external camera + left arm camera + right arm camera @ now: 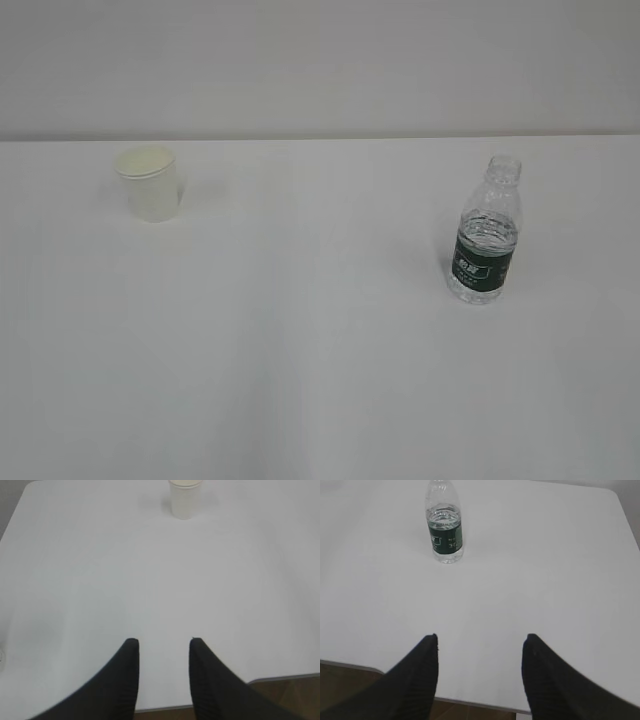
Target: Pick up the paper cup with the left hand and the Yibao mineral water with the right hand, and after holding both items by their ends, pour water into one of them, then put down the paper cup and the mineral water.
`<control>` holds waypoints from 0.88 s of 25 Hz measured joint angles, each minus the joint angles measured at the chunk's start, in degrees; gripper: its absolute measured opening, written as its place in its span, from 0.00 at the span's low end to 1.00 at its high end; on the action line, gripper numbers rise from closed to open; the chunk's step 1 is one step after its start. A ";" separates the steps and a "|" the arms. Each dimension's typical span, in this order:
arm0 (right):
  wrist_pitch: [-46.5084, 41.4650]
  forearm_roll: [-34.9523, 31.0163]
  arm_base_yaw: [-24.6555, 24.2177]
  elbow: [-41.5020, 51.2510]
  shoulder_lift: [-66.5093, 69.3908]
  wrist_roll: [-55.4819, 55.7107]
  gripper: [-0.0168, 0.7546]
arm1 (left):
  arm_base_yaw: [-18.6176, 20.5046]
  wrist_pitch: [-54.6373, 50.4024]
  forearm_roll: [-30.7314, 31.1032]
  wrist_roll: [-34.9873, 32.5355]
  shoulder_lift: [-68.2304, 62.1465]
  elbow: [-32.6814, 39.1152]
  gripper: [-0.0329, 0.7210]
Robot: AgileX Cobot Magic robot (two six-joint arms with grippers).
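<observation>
The white paper cup (150,182) stands upright at the far left of the white table; in the left wrist view the paper cup (185,499) sits far ahead at the top edge. My left gripper (163,641) hangs open over the table's near edge with nothing between its fingers. The Yibao mineral water (486,236), a clear capless bottle with a dark green label, stands upright at the right. In the right wrist view the bottle (444,527) is far ahead and to the left of my right gripper (482,636), which is open and empty. Neither arm shows in the exterior view.
The white table (300,330) stretches between cup and bottle with bare surface. Its near edge (165,708) runs just under both grippers, with brown floor (350,680) below. A pale wall (320,60) rises behind the table's far edge.
</observation>
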State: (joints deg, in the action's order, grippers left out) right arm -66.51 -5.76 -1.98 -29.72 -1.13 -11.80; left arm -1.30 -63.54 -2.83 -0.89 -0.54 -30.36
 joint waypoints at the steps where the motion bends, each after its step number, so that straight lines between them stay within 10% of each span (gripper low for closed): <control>1: 0.00 0.00 0.00 0.00 0.00 0.00 0.56 | 0.00 0.00 0.00 0.00 0.00 0.00 0.36; 22: 0.00 0.00 0.00 0.00 0.00 0.00 0.56 | 0.00 0.00 -0.11 0.00 0.00 0.00 0.36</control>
State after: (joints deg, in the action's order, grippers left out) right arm -66.51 -5.76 -1.98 -29.72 -1.13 -11.80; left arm -1.30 -63.54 -2.94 -0.89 -0.54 -30.36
